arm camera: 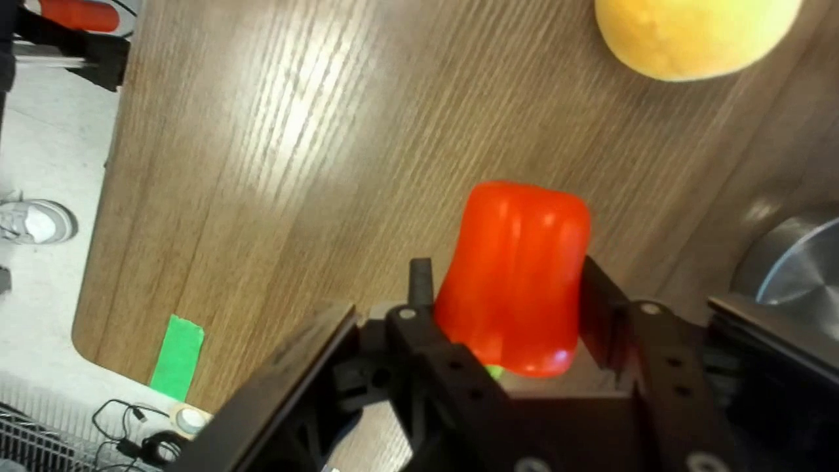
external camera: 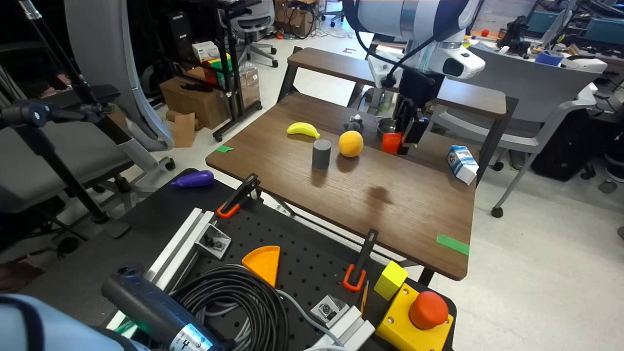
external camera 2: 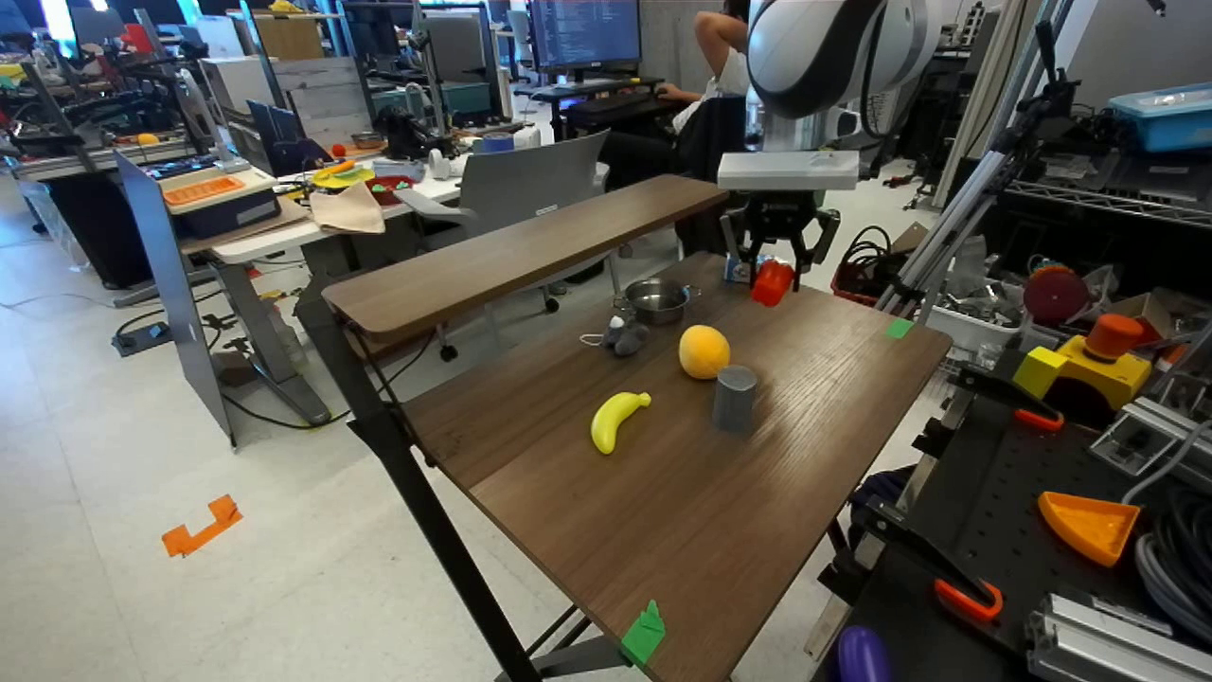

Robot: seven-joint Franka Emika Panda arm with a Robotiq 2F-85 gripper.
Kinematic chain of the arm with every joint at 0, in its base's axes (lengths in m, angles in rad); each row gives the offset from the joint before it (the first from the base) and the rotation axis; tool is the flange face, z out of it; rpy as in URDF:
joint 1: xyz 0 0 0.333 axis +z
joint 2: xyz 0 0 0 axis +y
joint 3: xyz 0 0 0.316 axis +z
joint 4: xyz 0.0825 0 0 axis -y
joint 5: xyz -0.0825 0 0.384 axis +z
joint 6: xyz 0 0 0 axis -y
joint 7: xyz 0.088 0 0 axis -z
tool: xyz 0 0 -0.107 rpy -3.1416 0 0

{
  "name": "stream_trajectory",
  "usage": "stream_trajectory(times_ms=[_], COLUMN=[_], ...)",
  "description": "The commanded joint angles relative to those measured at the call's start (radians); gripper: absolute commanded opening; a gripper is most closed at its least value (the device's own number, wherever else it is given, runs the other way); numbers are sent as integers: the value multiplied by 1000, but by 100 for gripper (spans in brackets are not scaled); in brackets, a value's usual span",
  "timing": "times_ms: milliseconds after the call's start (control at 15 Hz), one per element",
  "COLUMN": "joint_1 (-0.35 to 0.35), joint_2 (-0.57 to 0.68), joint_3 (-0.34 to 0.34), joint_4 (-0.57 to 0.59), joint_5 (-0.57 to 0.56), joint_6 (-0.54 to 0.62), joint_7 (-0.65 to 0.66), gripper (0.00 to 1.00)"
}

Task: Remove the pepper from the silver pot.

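Note:
The red pepper [external camera: 391,143] is held in my gripper [external camera: 408,139] above the wooden table, as both exterior views show. In an exterior view the pepper [external camera 2: 772,283] hangs tilted between the fingers of the gripper [external camera 2: 778,269]. In the wrist view the pepper [arm camera: 514,275] sits between the two dark fingers, with a bit of green at its near end. The silver pot [external camera: 385,127] stands on the table beside the pepper, partly behind the gripper. It shows whole in an exterior view [external camera 2: 660,311], and its edge is at the right of the wrist view [arm camera: 763,252].
An orange fruit [external camera 2: 704,352], a grey cup [external camera 2: 734,400], a yellow banana [external camera 2: 615,422] and a grey toy mouse [external camera 2: 627,338] stand near the pot. A blue-white carton [external camera: 462,165] lies at a table edge. A raised wooden shelf [external camera 2: 530,260] runs along the back.

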Motion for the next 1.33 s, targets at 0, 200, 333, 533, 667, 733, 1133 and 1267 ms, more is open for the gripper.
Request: stream_trajectory(times_ms=[0, 200, 333, 533, 667, 733, 1133, 1267], joint_1=[25, 31, 23, 9, 2, -1, -11, -16], joint_2=[7, 57, 94, 157, 202, 221, 307, 314], joint_3=[-10, -24, -36, -51, -56, -57, -57, -50], joint_4=[9, 51, 81, 143, 195, 217, 331, 352], joint_5=[-50, -72, -78, -68, -59, -57, -57, -52], joint_6=[-103, -133, -124, -117, -135, -139, -198, -217], joint_7=[26, 87, 131, 175, 203, 215, 266, 272], gripper=[28, 28, 28, 28, 28, 28, 28, 28])
